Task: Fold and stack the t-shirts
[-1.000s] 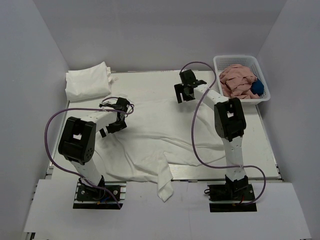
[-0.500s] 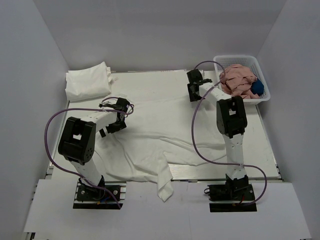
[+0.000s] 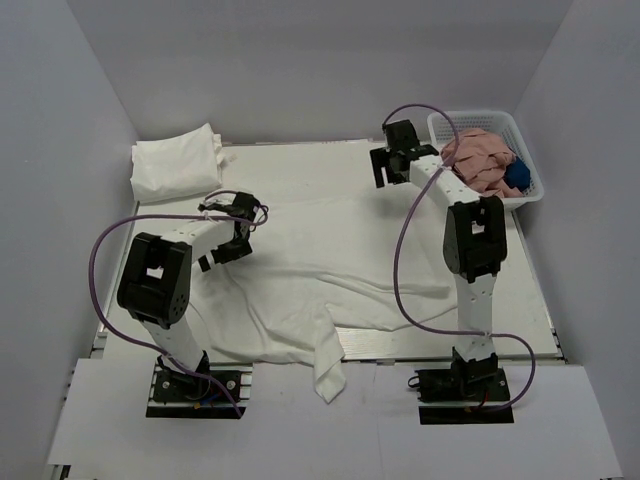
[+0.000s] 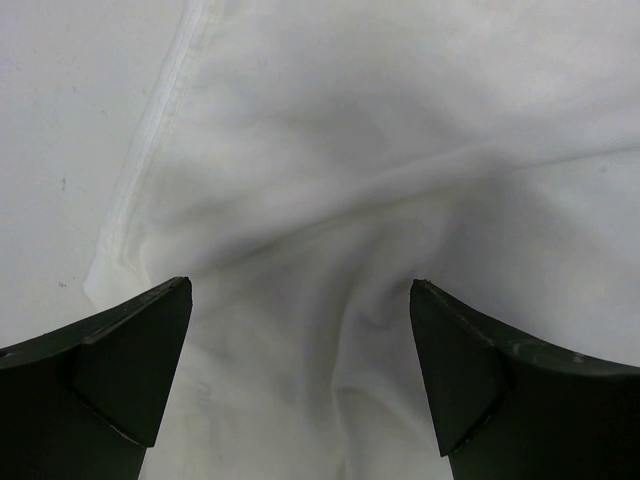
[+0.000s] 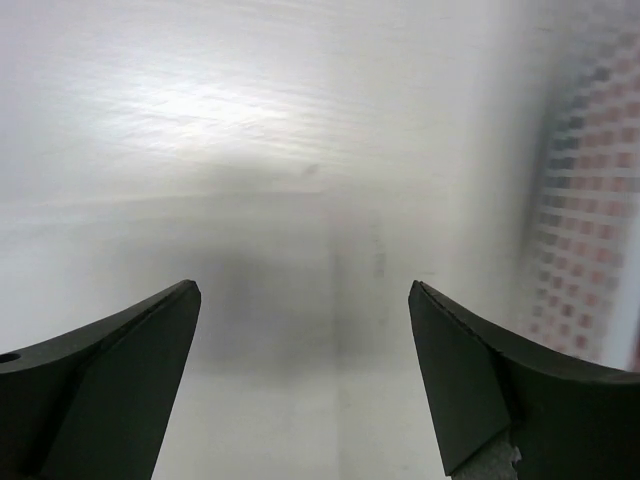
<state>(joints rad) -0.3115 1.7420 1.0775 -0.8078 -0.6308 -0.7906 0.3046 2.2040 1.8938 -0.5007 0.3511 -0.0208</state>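
A white t-shirt point(image 3: 330, 265) lies spread and wrinkled across the table, with one sleeve point(image 3: 329, 375) hanging over the near edge. A folded white t-shirt bundle point(image 3: 178, 165) sits at the back left corner. My left gripper point(image 3: 225, 250) hangs open just over the spread shirt's left part. In the left wrist view, creased cloth point(image 4: 350, 170) and its hem point(image 4: 150, 160) lie below the left gripper point(image 4: 300, 300), and nothing is between the fingers. My right gripper point(image 3: 388, 172) is open over the spread shirt's far right corner, beside the basket. The right gripper point(image 5: 303, 300) holds nothing.
A white plastic basket point(image 3: 440, 125) at the back right holds pink clothes point(image 3: 478, 160) and a blue item point(image 3: 514, 175). Its mesh wall point(image 5: 590, 200) shows blurred at the right of the right wrist view. Grey walls enclose the table on three sides.
My right arm has swung right and toward the back, from over the shirt's far edge to beside the basket, staying open. The left arm has not moved.
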